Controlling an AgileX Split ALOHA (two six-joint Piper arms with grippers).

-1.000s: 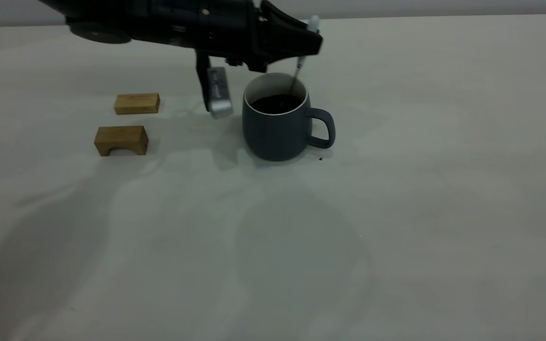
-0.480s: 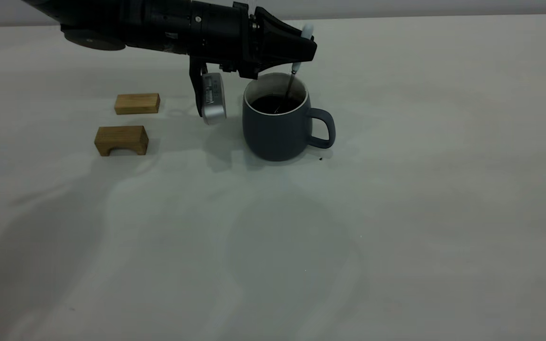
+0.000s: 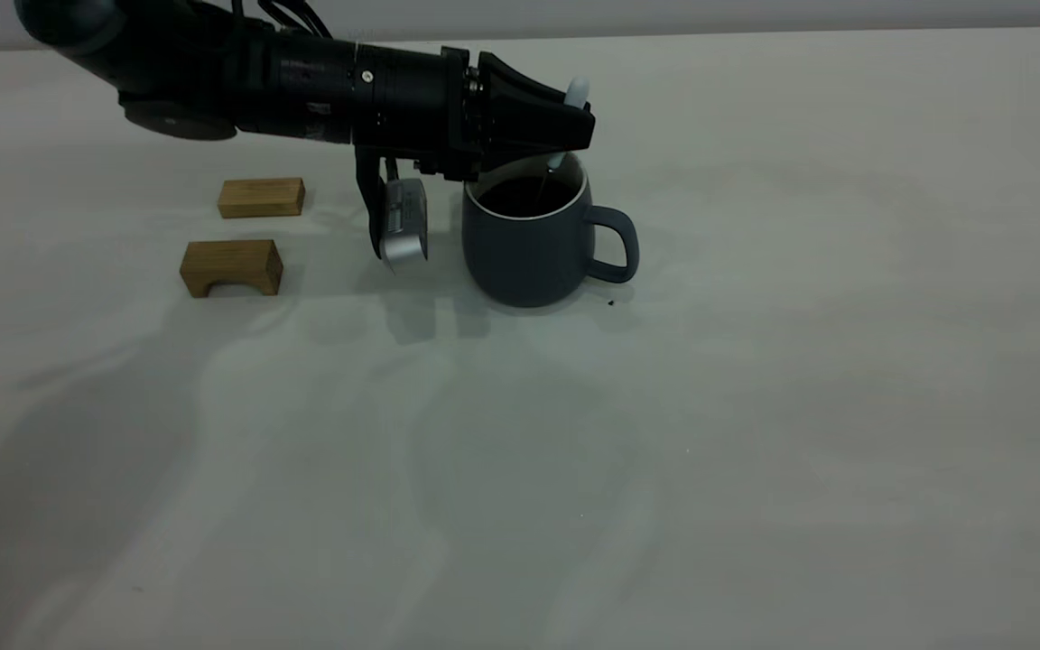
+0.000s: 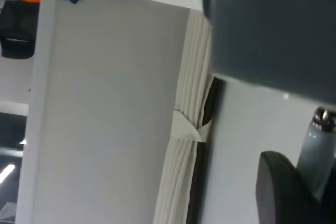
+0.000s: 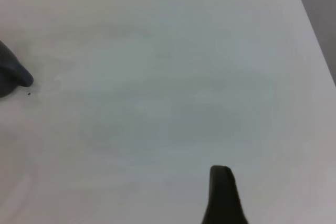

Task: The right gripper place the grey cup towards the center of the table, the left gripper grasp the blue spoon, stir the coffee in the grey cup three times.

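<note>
The grey cup (image 3: pixel 524 253) stands upright near the table's (image 3: pixel 755 406) middle, handle to the right, with dark coffee (image 3: pixel 524 194) inside. My left gripper (image 3: pixel 571 126) hovers over the cup's rim, shut on the blue spoon (image 3: pixel 577 88). The spoon's pale handle sticks up above the jaws and its metal neck dips into the coffee. The left wrist view shows the spoon (image 4: pixel 315 150) beside a dark finger (image 4: pixel 278 192), with the cup (image 4: pixel 273 24) beyond. Of my right gripper only one dark fingertip (image 5: pixel 221 182) shows, far from the cup's handle (image 5: pixel 13 74).
Two tan wooden blocks (image 3: pixel 261 197) (image 3: pixel 231 267) lie left of the cup. A silver ribbed piece (image 3: pixel 403 226) of the left arm hangs close to the cup's left side. A tiny dark speck (image 3: pixel 610 303) sits by the cup's base.
The left arm has come down and shifted a little left, sinking the spoon deeper into the cup. The cup has not moved.
</note>
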